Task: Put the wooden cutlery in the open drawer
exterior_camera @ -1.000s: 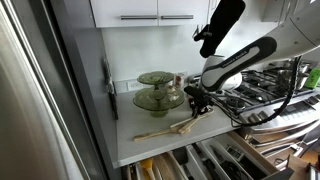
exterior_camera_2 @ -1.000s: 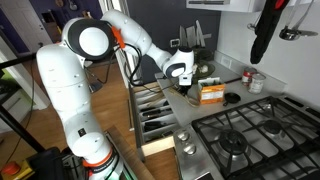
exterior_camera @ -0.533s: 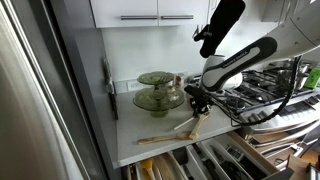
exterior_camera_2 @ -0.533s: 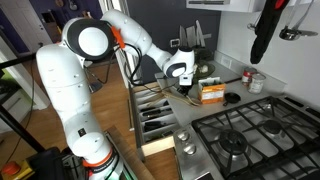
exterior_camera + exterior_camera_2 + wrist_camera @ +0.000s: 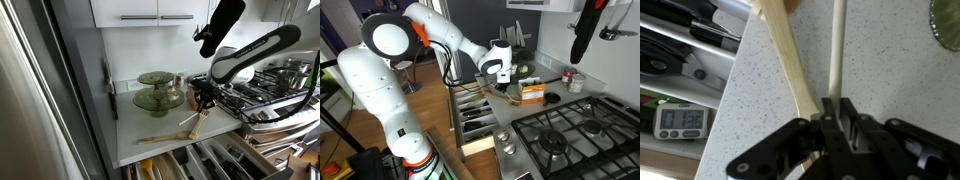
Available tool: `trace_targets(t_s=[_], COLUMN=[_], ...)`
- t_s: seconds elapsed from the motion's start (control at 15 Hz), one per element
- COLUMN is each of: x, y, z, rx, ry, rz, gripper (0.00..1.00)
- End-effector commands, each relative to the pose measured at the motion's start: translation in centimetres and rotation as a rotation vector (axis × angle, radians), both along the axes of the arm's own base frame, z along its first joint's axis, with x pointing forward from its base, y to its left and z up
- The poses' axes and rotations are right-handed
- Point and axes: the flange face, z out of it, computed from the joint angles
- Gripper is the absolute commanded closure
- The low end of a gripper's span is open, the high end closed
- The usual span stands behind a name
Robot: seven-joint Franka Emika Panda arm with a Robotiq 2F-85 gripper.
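In the wrist view my gripper [image 5: 836,108] is shut on the thin handle of one piece of wooden cutlery [image 5: 837,45], which runs straight away from the jaws. A second, wider wooden piece [image 5: 783,55] lies slanted just beside the jaws, on the speckled counter. In an exterior view the gripper [image 5: 201,103] holds its piece [image 5: 192,122] tilted, its low end near the counter. The other piece [image 5: 160,137] lies flat in front. The open drawer [image 5: 200,165] shows below the counter edge, in both exterior views [image 5: 472,112] and in the wrist view [image 5: 680,45].
Two green glass dishes [image 5: 158,92] stand at the back of the counter. A gas stove [image 5: 570,135] and an orange box [image 5: 532,93] lie beyond the gripper. A black mitt [image 5: 220,25] hangs overhead. A digital timer [image 5: 680,120] sits below the counter edge.
The arm has risen and shifted toward the stove, lifting the held wooden piece so it tilts off the counter. The jaws closed slightly tighter. The other piece shifted and turned on the counter.
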Motion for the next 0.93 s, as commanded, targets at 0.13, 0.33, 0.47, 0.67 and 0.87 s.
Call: trace_targets(t_s=[0.13,0.33,0.47,0.67,0.87], x=[-6.2,-8.4,-9.8,-11.4,-12.4], y=[1.0,2.6,4.2,7.0,9.7], z=[1.3,1.7,1.9,2.1,2.3], rx=[0.032,0.034,0.040,0.074,0.125], ry=[0.016,0.016,0.019,0.030,0.057], rz=[0.124,0.224,0.335,0.507,0.674], gripper=[0.97,0.97,0.97,0.97,0.97])
